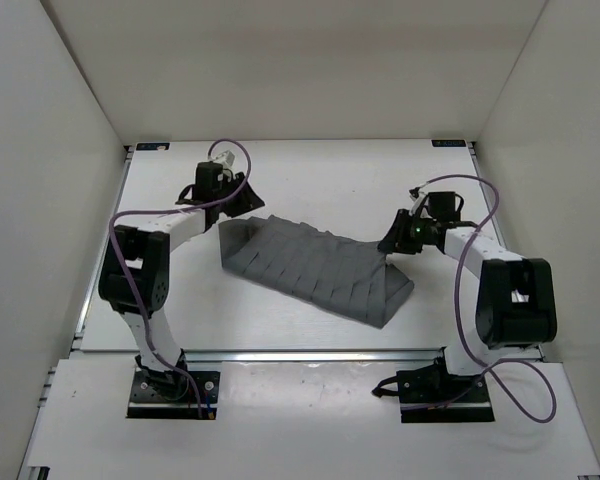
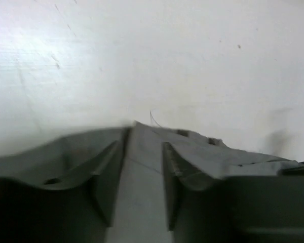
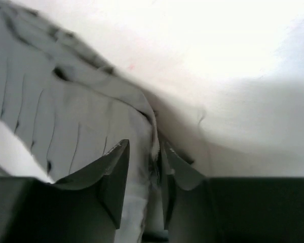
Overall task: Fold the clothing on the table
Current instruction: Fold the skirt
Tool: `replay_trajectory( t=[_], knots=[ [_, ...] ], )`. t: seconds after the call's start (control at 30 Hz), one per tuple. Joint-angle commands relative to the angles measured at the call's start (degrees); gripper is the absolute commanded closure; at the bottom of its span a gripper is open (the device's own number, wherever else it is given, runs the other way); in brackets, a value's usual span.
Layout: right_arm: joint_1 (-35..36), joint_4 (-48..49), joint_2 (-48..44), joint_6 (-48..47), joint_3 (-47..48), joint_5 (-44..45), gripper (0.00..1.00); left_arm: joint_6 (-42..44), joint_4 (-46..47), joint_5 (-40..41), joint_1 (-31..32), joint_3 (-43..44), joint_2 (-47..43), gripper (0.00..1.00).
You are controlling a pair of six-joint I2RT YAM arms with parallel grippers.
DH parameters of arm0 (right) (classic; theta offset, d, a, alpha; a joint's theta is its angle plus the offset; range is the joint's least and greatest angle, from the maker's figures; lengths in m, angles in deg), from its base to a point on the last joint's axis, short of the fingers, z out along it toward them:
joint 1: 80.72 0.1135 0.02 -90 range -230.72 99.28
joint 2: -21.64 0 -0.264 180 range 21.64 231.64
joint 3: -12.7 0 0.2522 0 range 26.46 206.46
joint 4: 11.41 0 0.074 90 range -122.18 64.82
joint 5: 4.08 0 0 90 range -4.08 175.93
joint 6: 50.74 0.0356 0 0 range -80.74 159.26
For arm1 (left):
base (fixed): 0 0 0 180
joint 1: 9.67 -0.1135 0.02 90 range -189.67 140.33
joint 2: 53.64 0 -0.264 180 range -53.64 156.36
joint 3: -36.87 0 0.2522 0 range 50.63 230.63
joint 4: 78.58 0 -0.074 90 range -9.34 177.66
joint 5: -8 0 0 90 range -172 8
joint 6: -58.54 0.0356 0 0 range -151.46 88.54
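The clothing point(image 1: 310, 265), a grey pleated skirt, lies folded into a slanted band across the middle of the white table point(image 1: 320, 175). My left gripper point(image 1: 238, 200) sits at the skirt's far left corner. In the left wrist view its jaws point(image 2: 142, 147) stand apart, and a flat strip of grey cloth point(image 2: 142, 202) runs between them. My right gripper point(image 1: 393, 245) is at the skirt's far right edge. Its jaws point(image 3: 144, 147) are slightly parted, with the bunched hem point(image 3: 152, 152) loose between them and pleats point(image 3: 66, 116) spreading to the left.
White walls enclose the table on the left point(image 1: 50, 150), back point(image 1: 300, 60) and right point(image 1: 560, 150). A metal rail point(image 1: 310, 355) runs along the near edge, with both arm bases point(image 1: 170, 392) point(image 1: 440, 390) on its near side. Purple cables loop over each arm.
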Motion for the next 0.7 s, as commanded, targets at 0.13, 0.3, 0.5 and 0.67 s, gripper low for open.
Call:
replay_trajectory(
  t=[0.13, 0.3, 0.5, 0.67],
  knots=[
    [2.37, -3.55, -1.23, 1.32, 7.77, 13.12, 0.59, 0.92, -6.99, 2.43, -3.39, 1.27, -6.49, 0.44],
    [1.05, -10.21, -9.49, 4.31, 4.26, 13.31, 0.47, 1.54, -15.53, 7.53, -1.38, -9.09, -17.83, 0.42],
    [1.22, -15.68, -24.68, 9.76, -4.27, 13.05, 0.43, -1.62, -15.19, 11.41, 0.03, -22.82, -28.57, 0.45],
    [2.81, -16.04, -32.08, 14.94, -11.91, 11.65, 0.41, -4.52, -13.43, 13.60, 0.65, -27.05, -29.55, 0.44]
  ],
)
